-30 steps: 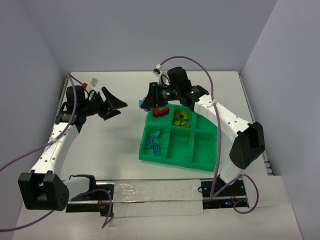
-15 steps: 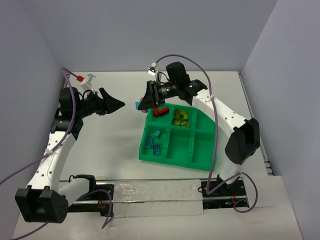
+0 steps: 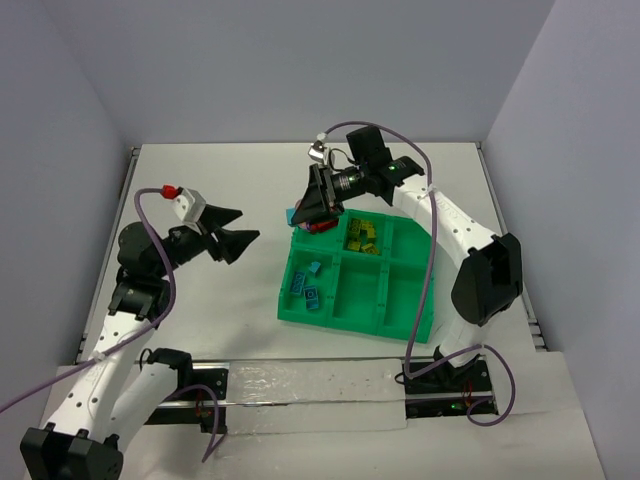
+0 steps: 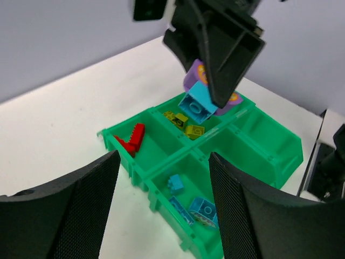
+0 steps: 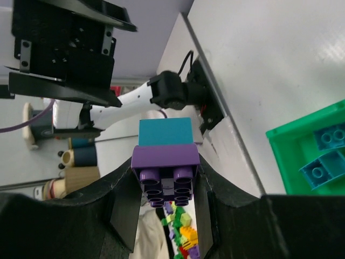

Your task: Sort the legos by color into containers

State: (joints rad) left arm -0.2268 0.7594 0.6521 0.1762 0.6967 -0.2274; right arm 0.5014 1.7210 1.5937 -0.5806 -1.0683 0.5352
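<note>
My right gripper (image 3: pixel 312 207) is shut on a two-brick stack, a purple lego (image 5: pixel 166 162) with a cyan lego (image 5: pixel 166 132) on its far end, held above the back left corner of the green tray (image 3: pixel 400 292). The stack also shows in the left wrist view (image 4: pixel 197 102). Red legos (image 3: pixel 318 226) lie in the back left compartment, yellow-green legos (image 3: pixel 362 236) in the back middle one, blue legos (image 3: pixel 308 287) in the front left one. My left gripper (image 3: pixel 236 234) is open and empty, in the air left of the tray, facing it.
The tray's other three compartments show no bricks. The tray (image 4: pixel 269 141) sits slightly turned, right of the table's middle. Grey walls close the table at the back and both sides. My left arm (image 5: pixel 64 48) fills the upper left of the right wrist view.
My left arm has pulled back toward the near side, its open gripper now higher. My right gripper has shifted slightly right and tilted, still holding the stack.
</note>
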